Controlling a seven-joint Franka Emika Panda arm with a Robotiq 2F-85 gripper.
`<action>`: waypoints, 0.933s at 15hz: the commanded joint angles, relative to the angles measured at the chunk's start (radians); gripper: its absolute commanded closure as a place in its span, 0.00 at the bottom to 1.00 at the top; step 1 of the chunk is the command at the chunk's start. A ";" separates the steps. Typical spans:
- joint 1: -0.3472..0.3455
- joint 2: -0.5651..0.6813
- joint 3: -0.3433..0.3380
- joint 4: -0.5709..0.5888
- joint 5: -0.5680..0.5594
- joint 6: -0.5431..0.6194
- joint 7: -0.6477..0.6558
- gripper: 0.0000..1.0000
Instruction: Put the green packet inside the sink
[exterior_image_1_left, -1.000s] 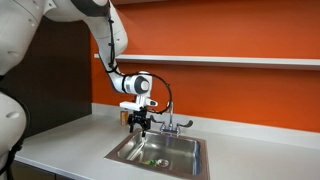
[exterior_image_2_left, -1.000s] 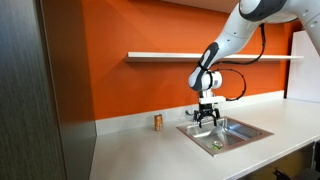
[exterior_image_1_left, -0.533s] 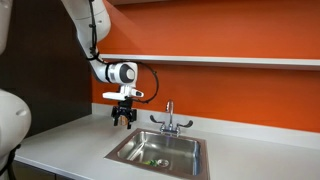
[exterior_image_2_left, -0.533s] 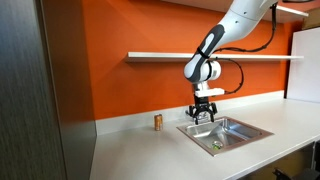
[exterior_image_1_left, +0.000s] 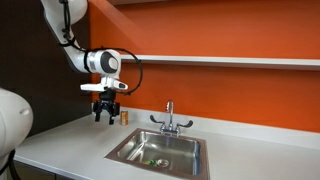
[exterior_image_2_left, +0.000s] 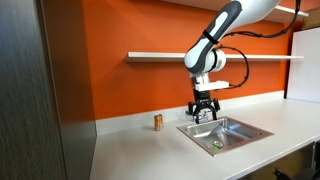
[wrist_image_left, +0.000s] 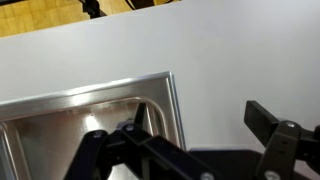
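Packet (exterior_image_1_left: 155, 161), green, lies flat inside the sink (exterior_image_1_left: 205, 160), well below the gripper (exterior_image_1_left: 105, 115) and off to one side. We note the gripper hangs near the sink's corner, fingers spread wide, gripping nothing. Brown can (exterior_image_2_left: 157, 121) stands lower, beside it.

The arm (exterior_image_2_left: 222, 24) is bending down from overhead; its gripper (exterior_image_1_left: 105, 116) is pointing downward, fingers (wrist_image_left: 268, 118) spread, gripping nothing.

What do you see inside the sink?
A small green packet lies on the floor of the sink. In both exterior views the near wall hides part of that floor.
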 joint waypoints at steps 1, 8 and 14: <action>-0.009 -0.023 0.023 -0.017 0.003 -0.018 0.005 0.00; 0.000 -0.075 0.041 -0.060 0.006 -0.032 0.023 0.00; 0.000 -0.075 0.041 -0.061 0.006 -0.032 0.023 0.00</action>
